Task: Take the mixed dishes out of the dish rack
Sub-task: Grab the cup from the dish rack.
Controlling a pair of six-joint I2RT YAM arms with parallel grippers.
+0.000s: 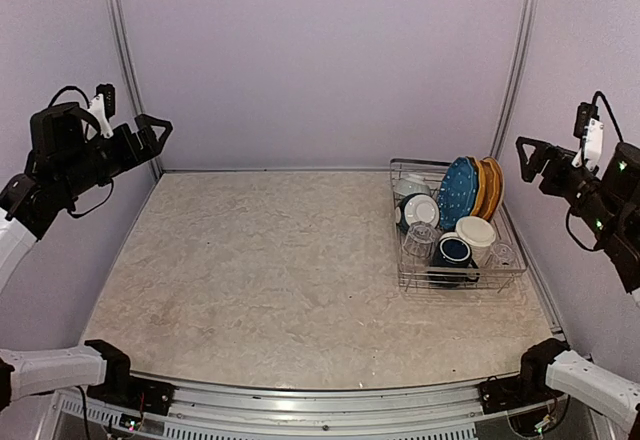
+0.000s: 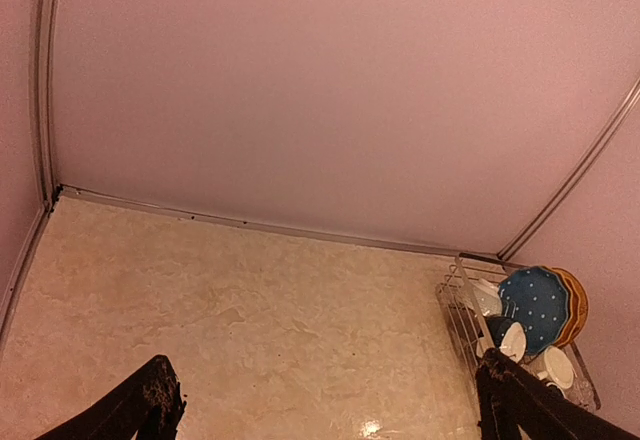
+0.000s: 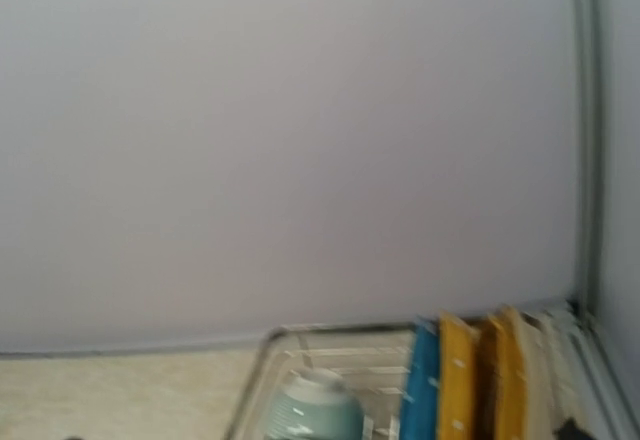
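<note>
Far right on the table [image 1: 260,260] sits the dish rack [image 1: 470,286], fully loaded: blue plate [image 1: 458,190] and orange-yellow plates [image 1: 491,185] upright at its far end, teal bowl [image 1: 418,210] left of them, glass tumbler [image 1: 419,243], dark blue mug [image 1: 453,252] and cream mug [image 1: 475,233] nearer. Both arms hang high and hold nothing. The left gripper [image 2: 325,375] has its fingers wide apart, and the right gripper [image 1: 524,158] looks spread too. The right arm is closer, so it should probably descend on the tumbler's wall, pinch gently, and lift clear of the wires before swinging left.
</note>
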